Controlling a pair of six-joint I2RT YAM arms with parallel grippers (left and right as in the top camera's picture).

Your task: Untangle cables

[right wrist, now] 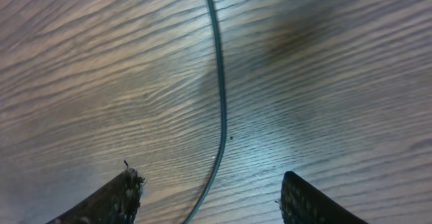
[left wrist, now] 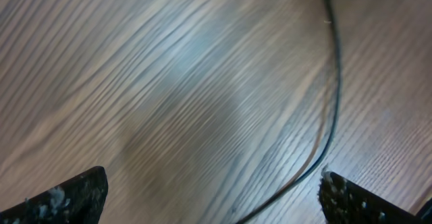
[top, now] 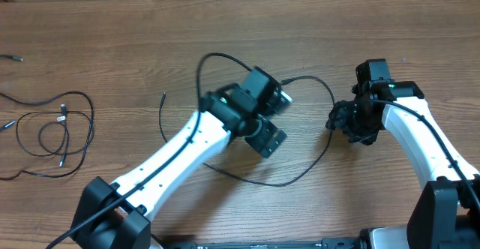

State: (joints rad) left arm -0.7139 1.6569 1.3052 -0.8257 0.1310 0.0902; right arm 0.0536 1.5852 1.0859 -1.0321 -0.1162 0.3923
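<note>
Soft even light, blurred wrist views, sheen

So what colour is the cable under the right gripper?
The cable is black; the right wrist view shows it best.

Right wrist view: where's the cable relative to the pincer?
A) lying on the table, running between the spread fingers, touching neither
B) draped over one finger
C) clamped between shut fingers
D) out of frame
A: the cable lies flat on the wood table and passes through the gap of the right pincer, whose fingers stand apart on either side of it with no contact.
</note>
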